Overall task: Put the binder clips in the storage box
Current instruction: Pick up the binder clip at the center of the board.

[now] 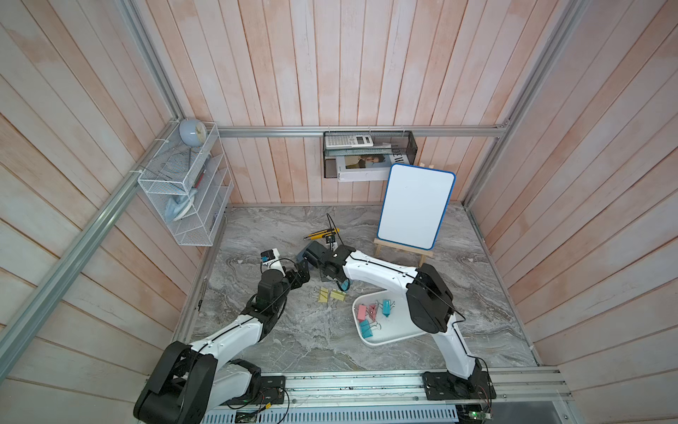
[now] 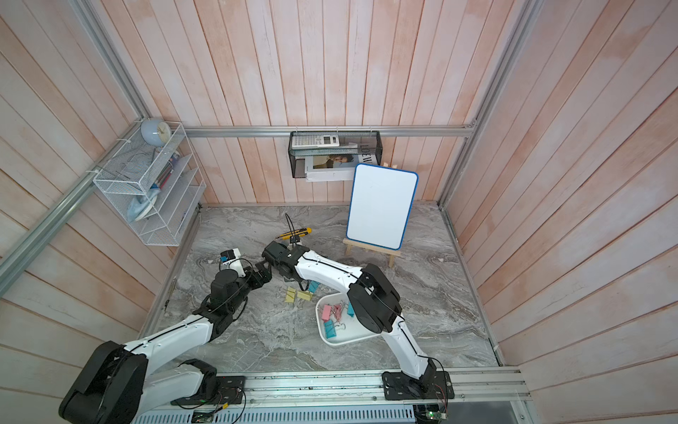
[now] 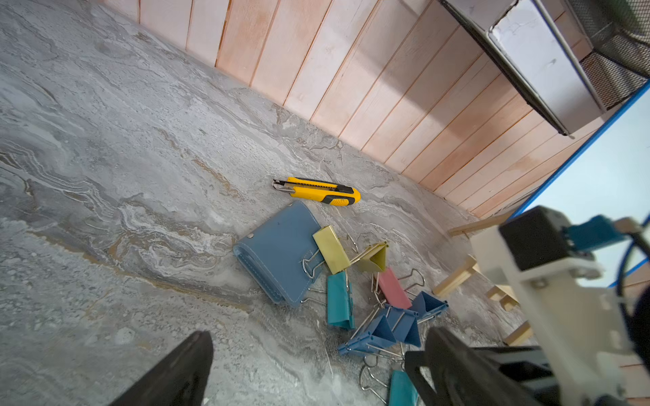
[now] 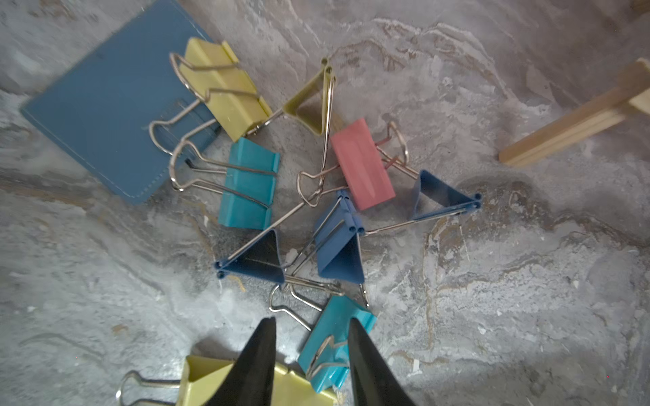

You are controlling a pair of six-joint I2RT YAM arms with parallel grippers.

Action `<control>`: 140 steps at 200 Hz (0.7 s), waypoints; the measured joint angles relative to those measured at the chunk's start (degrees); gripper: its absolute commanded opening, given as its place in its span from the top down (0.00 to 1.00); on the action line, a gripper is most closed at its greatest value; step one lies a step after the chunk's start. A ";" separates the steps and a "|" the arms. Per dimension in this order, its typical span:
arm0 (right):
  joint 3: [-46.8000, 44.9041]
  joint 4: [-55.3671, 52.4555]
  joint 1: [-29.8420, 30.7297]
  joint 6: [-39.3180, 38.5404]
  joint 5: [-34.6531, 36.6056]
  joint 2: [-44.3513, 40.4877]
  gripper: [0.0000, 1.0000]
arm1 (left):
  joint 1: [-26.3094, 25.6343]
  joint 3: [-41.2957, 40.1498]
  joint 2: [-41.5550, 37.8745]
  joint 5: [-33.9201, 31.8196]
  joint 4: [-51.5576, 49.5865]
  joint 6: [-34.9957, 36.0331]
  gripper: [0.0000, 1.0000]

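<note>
My right hand (image 4: 311,320) hangs part-open astride a teal clip (image 4: 332,334), nothing clamped yet; the box (image 1: 396,330) lies just near-right of it, and my left hand (image 1: 302,273), gaping and empty, sits farther off.

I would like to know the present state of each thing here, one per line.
Left claw: open, empty.
Right claw: open, straddling teal clip on table.
Storage box: holds several binder clips.
Other binder clips: loose on table.
Blue pad: closed, flat.
Utility knife: lying flat, untouched.
Whiteboard: upright, blank.
</note>
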 measured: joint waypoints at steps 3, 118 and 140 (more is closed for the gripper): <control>0.00 -0.46 0.02 -0.11 0.00 0.22 0.67 | 0.02 0.00 0.00 0.00 0.00 0.00 0.00; -3.63 -1.75 0.20 -1.07 2.56 -1.97 1.00 | 0.17 0.00 0.87 1.09 0.87 -0.59 0.00; -5.57 -1.40 0.52 -1.03 2.89 -4.17 1.00 | 0.17 0.00 1.09 1.22 1.20 -0.61 0.00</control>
